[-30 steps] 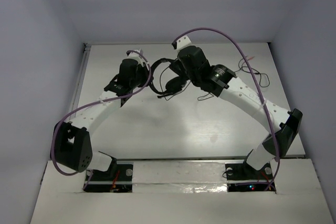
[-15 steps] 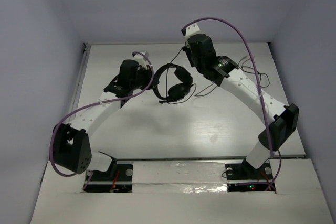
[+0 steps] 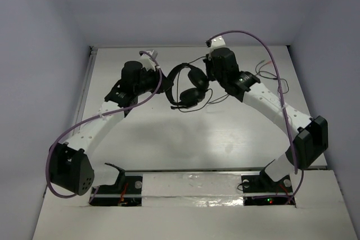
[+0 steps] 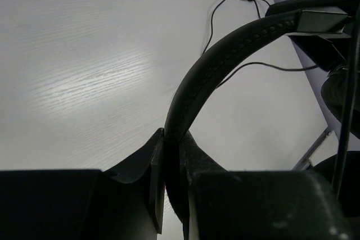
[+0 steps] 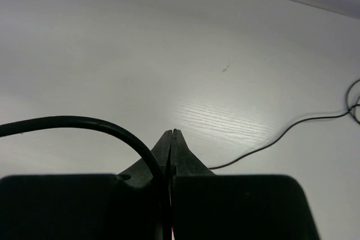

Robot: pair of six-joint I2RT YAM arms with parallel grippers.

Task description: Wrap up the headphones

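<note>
The headphones [image 3: 191, 95] are near the back of the bench [image 3: 169, 139], about in the middle, between the two arms. The band is on the left side. The two ear pads are on the right side, one just behind the other.

The left gripper [image 3: 160, 81] has its jaws clenched on the band. In the left wrist view the band [image 4: 225, 54] comes up out of the left gripper [image 4: 171, 144] and bends over to the right, with the white bench under it. I cannot tell if the ear pads touch the bench.

The right gripper [image 3: 209, 64] is just behind and to the right of the ear pads. Its jaws are pressed tight together. In the right wrist view the black cable [image 5: 84, 121] comes in from the left, bends down and goes in between the tips of the right gripper [image 5: 170, 136], so the jaws pinch it.

More of the thin cable [image 3: 270, 77] lies in loose loops on the bench at the back right, past the right arm. A thin piece of it runs from there toward the headphones.

Purple wires [image 3: 264, 54] run along both arms.
</note>
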